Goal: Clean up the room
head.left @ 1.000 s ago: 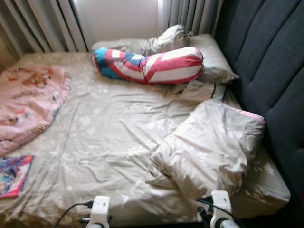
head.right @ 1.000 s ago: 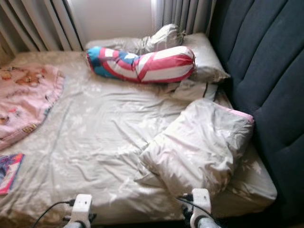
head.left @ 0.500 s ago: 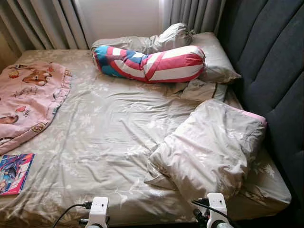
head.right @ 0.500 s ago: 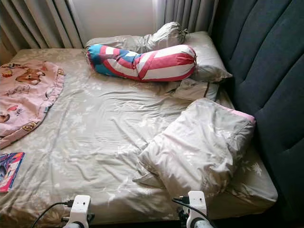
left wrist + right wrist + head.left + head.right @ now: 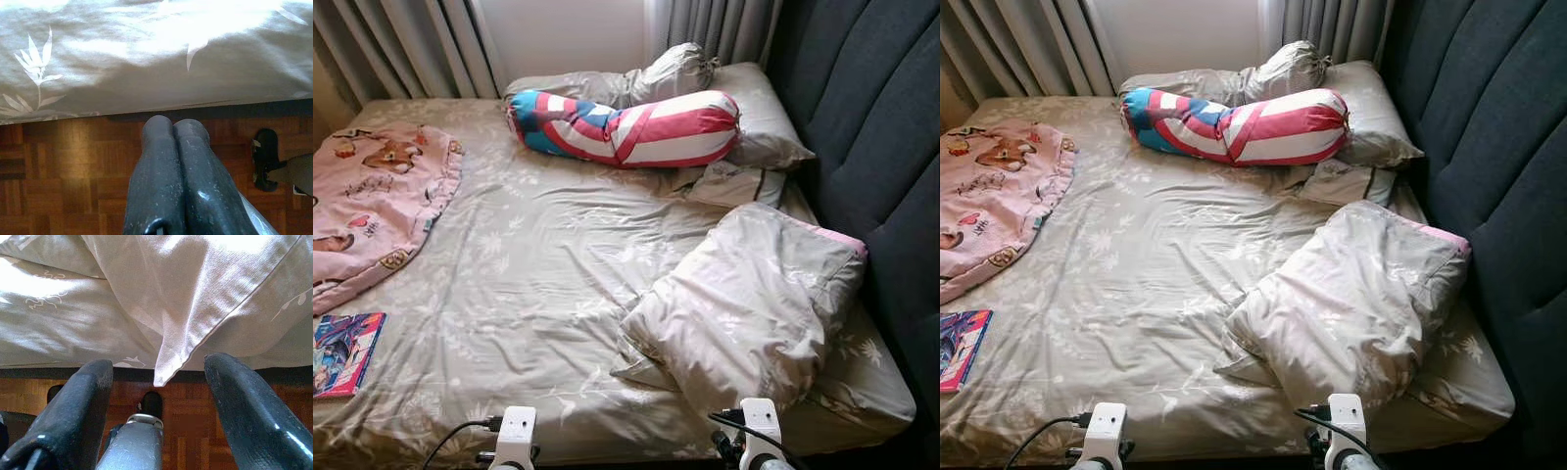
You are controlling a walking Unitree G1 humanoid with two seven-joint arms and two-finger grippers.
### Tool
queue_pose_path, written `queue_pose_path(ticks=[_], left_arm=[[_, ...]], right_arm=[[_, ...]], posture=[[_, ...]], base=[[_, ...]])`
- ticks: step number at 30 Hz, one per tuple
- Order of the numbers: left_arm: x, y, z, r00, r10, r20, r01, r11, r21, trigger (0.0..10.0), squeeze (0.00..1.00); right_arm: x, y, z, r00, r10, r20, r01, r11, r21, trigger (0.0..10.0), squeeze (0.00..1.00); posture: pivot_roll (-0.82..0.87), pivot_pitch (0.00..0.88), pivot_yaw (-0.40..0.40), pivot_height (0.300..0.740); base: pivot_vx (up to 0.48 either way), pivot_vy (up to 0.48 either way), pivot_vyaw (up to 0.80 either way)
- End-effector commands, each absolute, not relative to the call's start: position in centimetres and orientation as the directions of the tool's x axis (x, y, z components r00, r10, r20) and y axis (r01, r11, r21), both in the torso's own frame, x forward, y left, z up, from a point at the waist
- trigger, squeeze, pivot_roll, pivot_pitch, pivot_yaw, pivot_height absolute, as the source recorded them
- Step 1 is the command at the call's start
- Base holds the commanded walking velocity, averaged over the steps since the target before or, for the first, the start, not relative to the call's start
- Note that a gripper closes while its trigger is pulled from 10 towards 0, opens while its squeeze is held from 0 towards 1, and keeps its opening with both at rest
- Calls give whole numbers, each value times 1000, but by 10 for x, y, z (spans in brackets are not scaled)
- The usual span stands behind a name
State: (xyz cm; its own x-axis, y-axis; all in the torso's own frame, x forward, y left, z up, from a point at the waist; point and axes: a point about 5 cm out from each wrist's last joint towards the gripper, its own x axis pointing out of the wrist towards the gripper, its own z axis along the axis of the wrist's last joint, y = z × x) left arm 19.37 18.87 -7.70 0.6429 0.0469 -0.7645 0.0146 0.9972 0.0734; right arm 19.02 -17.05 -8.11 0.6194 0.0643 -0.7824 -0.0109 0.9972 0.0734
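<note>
A bed with a beige leaf-print sheet [image 5: 538, 274] lies before me. A rumpled beige pillow [image 5: 754, 304] sits at the near right, its corner [image 5: 164, 372] hanging just beyond my right gripper [image 5: 159, 377], which is open and low at the bed's front edge. My left gripper [image 5: 173, 127] is shut and empty above the wooden floor by the bed's edge. A red, white and blue bolster [image 5: 626, 127] lies at the head, with two more pillows [image 5: 754, 117] behind it. A pink cartoon blanket [image 5: 372, 206] covers the left side. A colourful book [image 5: 342, 352] rests at the near left.
A dark padded headboard [image 5: 871, 137] runs along the right. Grey curtains [image 5: 401, 44] hang behind the bed. Parquet floor [image 5: 63, 166] lies under both grippers, and a person's dark foot [image 5: 266, 159] stands on it.
The camera has tilted slightly, so the bed sits a little higher in view and is sharper. Nothing on the bed has moved.
</note>
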Motion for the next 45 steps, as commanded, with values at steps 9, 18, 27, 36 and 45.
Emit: queue_pose_path(ticks=[9,18,27,36,45], left_arm=[[187,191,-80,631,60,-774,2,997,79,10000,0],[185,194,-80,631,73,-772,-15,997,82,10000,0],[191,200,-75,688,98,-719,-61,995,78,10000,0],[231,196,-46,834,94,-543,-77,996,53,10000,0],[240,200,-21,944,83,-318,-72,996,45,10000,0]], right_arm=[[190,-173,-80,660,24,-751,41,997,68,10000,0],[197,-175,-71,769,-14,-639,97,991,95,10000,0],[195,-176,-68,804,-1,-594,76,992,101,10000,0],[192,-177,-68,814,6,-581,72,991,111,10000,0],[196,-179,-61,863,-6,-506,43,997,60,10000,0]], posture=[[-20,73,-20,740],[-33,71,-27,740],[-54,59,-33,740],[-50,46,-41,740],[-71,35,-41,740]], base=[[0,0,0],[0,0,0],[0,0,0],[0,0,0],[0,0,0]])
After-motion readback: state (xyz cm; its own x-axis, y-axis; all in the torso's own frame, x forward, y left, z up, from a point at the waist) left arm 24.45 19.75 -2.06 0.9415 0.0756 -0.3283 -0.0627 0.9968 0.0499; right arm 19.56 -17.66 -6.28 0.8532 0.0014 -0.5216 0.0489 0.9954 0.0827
